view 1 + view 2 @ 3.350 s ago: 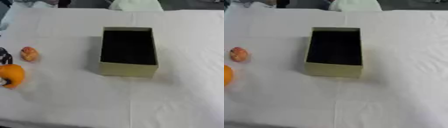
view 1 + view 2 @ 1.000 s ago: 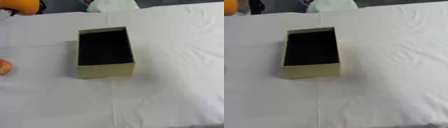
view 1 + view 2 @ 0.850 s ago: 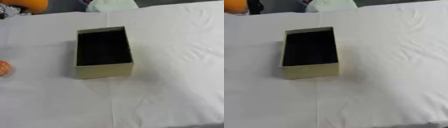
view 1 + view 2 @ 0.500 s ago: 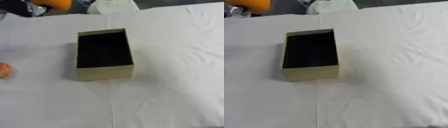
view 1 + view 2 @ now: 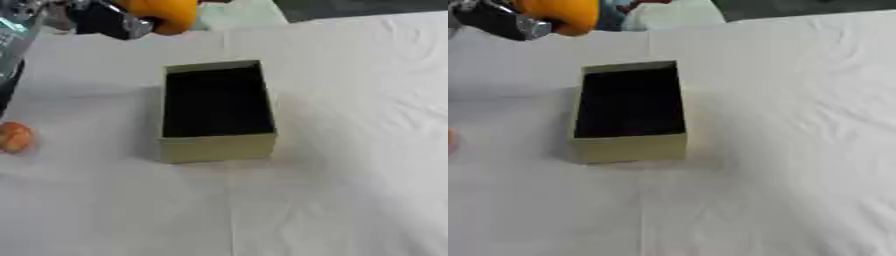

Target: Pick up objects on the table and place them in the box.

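My left hand point(image 5: 103, 21) comes in at the top left, its fingers curled round an orange fruit point(image 5: 164, 14), held in the air beyond the far left corner of the box. The box point(image 5: 215, 109) is an open tan cardboard one with a dark inside, standing in the middle of the white cloth. A small peach-coloured fruit point(image 5: 15, 137) lies on the cloth at the left edge, level with the box's near end. My right hand shows in neither view.
A white cloth point(image 5: 350, 150) with creases covers the table. At the far edge behind the box sits a pale, rounded shape point(image 5: 667, 16). A dark part of my left arm point(image 5: 10, 80) runs down the left edge.
My left hand has carried the orange fruit to the right along the far edge, closer to the box. The camera has shifted a little too.
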Robot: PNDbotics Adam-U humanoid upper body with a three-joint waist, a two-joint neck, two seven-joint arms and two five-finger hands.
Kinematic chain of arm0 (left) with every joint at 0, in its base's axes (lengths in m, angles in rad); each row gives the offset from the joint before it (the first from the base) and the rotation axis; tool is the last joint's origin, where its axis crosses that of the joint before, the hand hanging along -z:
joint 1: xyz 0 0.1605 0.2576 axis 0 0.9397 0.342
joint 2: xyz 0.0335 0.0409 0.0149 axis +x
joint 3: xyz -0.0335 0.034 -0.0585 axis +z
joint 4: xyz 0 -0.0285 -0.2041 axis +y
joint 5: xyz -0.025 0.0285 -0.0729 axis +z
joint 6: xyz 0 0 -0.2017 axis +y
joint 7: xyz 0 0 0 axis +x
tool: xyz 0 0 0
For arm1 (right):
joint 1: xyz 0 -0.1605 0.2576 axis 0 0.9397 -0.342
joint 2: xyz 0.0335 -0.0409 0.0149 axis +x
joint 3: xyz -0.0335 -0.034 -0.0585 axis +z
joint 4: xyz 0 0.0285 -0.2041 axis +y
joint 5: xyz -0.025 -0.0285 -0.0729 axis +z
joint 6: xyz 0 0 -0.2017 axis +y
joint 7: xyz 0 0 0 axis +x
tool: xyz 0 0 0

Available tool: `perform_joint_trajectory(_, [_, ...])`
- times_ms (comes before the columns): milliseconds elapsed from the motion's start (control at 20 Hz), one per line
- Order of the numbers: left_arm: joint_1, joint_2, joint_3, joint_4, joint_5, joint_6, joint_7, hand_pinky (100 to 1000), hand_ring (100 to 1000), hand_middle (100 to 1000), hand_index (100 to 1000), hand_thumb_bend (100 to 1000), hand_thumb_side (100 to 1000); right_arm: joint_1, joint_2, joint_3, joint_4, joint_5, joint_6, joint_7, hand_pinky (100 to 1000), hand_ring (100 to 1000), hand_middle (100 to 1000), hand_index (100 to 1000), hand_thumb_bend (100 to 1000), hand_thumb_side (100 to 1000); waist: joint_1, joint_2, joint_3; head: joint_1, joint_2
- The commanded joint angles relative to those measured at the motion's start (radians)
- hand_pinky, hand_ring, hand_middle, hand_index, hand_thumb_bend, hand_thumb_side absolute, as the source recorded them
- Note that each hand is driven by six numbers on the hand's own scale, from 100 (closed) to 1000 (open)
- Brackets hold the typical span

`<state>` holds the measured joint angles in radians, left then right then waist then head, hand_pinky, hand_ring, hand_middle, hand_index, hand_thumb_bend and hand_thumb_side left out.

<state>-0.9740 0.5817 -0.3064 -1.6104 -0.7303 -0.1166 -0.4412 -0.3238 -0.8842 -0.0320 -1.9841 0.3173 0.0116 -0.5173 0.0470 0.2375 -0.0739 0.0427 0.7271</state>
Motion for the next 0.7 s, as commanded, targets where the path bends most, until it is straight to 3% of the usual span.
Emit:
perform_joint_trajectory(50, [-0.039, -0.027, -0.013, 0.026, -0.007, -0.02, 0.012, 423, 382, 374, 582, 267, 193, -0.018, -0.017, -0.005, -0.016, -0.011, 0.002, 0.006, 794, 777, 778, 823, 138, 1000, -0.006, -0.014, -0.002, 0.003, -0.014])
perform_joint_trajectory(700, [-0.048, -0.11, -0.089, 0.116, 0.028, -0.075, -0.036, 468, 416, 407, 616, 319, 227, -0.036, -0.01, -0.004, -0.016, -0.021, 0.009, 0.007, 794, 776, 778, 822, 135, 1000, 0.0, -0.015, -0.004, -0.003, -0.005])
